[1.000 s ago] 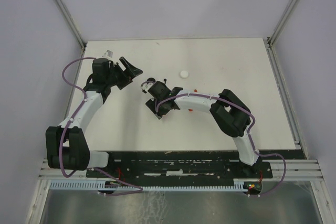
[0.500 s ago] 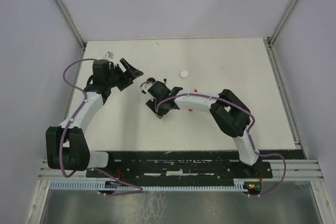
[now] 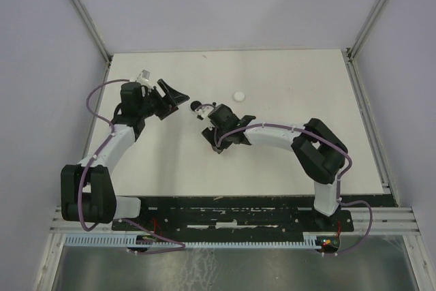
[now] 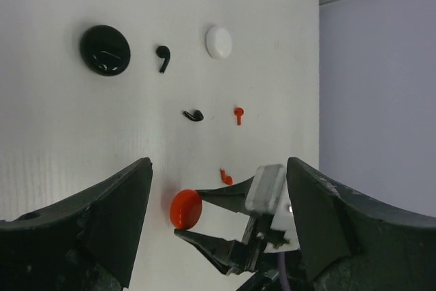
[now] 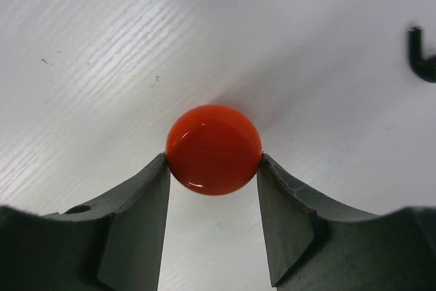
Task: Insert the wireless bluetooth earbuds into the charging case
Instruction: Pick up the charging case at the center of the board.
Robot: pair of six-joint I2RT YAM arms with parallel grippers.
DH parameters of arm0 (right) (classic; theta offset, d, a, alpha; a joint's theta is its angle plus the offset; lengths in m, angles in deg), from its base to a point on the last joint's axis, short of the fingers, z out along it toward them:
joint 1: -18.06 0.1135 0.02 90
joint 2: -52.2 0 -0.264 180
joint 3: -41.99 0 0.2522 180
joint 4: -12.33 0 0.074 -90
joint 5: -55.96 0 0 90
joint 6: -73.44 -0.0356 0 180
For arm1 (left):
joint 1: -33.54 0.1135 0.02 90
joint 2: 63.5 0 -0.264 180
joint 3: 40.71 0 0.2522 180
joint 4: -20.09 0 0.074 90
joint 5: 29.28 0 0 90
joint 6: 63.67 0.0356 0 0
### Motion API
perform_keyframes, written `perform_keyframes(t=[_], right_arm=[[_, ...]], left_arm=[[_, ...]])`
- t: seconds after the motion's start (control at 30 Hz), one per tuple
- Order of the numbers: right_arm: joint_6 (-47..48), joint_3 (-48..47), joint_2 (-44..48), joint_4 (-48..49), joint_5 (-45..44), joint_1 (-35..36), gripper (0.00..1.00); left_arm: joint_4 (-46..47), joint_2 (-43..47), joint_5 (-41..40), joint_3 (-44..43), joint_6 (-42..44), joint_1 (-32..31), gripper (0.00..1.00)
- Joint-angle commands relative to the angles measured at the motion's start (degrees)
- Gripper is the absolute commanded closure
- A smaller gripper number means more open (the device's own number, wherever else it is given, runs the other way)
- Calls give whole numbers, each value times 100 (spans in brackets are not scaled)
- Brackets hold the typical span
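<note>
**Right hand closes on red case; earbuds all still loose**

The right arm has swung over the last second. Its elbow is now further right and its wrist has moved a little far and right. Its fingers have drawn in. The right hand (image 5: 212, 160) is now grasping the red case (image 5: 213, 142), with one pad touching each side of the disc, which is held just off the counter (image 3: 286, 86). The top view does not show whether the case itself has shifted.

The left hand (image 4: 219, 168) has edged slightly toward the right hand. It is released, fingers wide with nothing between them, and it hangs just left of the gripped case.

- **Earbuds:** None is in a case yet.
- **Red pair:** One red earbud (image 4: 225, 178) lies just beside the right hand on its far side. The second red earbud (image 4: 238, 114) lies further right.
- **Black pair:** A black earbud (image 4: 194, 115) and a second black earbud (image 4: 163, 57) lie apart from each other, between the black case and the red earbuds.
- **Other cases:** The black case (image 4: 105, 50) and white case (image 4: 219, 42) lie beyond them, well apart from each other.
- **White earbuds:** No white earbuds can be seen.

Judgement: the task is at an early stage. The grasp looks like a brace on the red case, and the lid appears closed. The case probably has to be opened before the red pair can go in, and the free left hand is in a good position for that. The disc is smooth and rounded, so it could slip out of a side pinch.
</note>
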Motion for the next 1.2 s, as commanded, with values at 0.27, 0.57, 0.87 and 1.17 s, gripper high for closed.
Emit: perform_keyframes(t=[0.27,0.57,0.87,1.17], right_arm=[[244,1123,1624,1647,869,-826,58],[509,1033,1915,1348,1504,-1006,59],[530,878,1946,1121,1578,-1013,59],[525,775,1907,1068,1666,-1018,59]], left_arm=[[2637,-239,1498,901,-1395,-111,16],[3379,-764,1741,1183,-1717,-795,18],[3629,-1130,1825,1410,-1731,-1089,22],[3680,-1321,1769,1438,-1691,-1292,26]])
